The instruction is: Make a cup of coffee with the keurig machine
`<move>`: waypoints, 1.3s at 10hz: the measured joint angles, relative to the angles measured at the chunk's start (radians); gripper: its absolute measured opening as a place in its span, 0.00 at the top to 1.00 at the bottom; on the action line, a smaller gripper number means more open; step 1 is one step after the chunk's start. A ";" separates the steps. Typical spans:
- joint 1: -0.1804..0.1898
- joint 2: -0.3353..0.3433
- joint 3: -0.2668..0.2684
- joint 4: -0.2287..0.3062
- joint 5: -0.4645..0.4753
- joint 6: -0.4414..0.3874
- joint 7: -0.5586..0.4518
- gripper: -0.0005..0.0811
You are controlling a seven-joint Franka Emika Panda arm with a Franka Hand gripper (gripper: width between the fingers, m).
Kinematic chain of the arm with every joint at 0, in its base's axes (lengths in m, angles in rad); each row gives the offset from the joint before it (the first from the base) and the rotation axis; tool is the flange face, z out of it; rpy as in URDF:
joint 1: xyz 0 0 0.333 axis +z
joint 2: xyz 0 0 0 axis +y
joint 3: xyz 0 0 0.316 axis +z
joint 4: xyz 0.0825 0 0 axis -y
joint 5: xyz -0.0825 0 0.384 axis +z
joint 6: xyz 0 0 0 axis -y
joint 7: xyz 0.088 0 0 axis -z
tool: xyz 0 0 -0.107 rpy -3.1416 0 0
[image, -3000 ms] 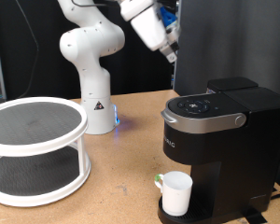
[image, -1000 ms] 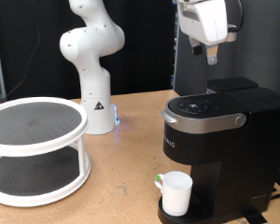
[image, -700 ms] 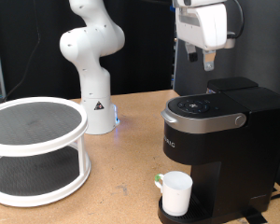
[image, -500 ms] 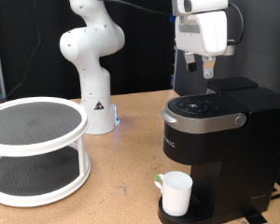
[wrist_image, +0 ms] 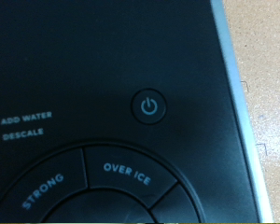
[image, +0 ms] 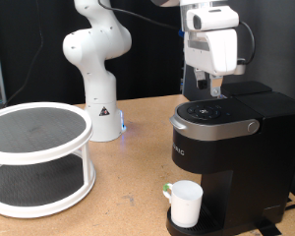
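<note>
The black keurig machine (image: 231,147) stands at the exterior view's right, its lid closed. The white cup (image: 185,204) sits on its drip base under the spout. My gripper (image: 215,94) hangs straight down just above the round button panel (image: 208,111); its fingers are apart and hold nothing. The wrist view is filled by the machine's top (wrist_image: 84,56), with the power button (wrist_image: 150,105) near the middle and the STRONG and OVER ICE buttons beside it. No fingers show in the wrist view.
A white two-tier round rack (image: 39,157) stands at the exterior view's left on the wooden table (image: 128,197). The white arm base (image: 96,69) is behind at centre. A dark panel (image: 197,69) rises behind the machine.
The gripper has swung from the upper middle to over the machine and has come down steadily towards the button panel. The cup and the machine have not moved.
</note>
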State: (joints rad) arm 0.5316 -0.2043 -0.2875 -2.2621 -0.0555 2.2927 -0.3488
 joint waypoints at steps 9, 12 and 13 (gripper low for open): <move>-0.009 0.067 -0.003 0.002 -0.021 0.053 0.021 0.98; -0.010 0.086 -0.005 -0.002 -0.028 0.054 0.021 0.98; -0.010 0.088 -0.005 0.000 -0.028 0.054 0.021 0.98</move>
State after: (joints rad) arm 0.5213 -0.1167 -0.2921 -2.2619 -0.0835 2.3464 -0.3280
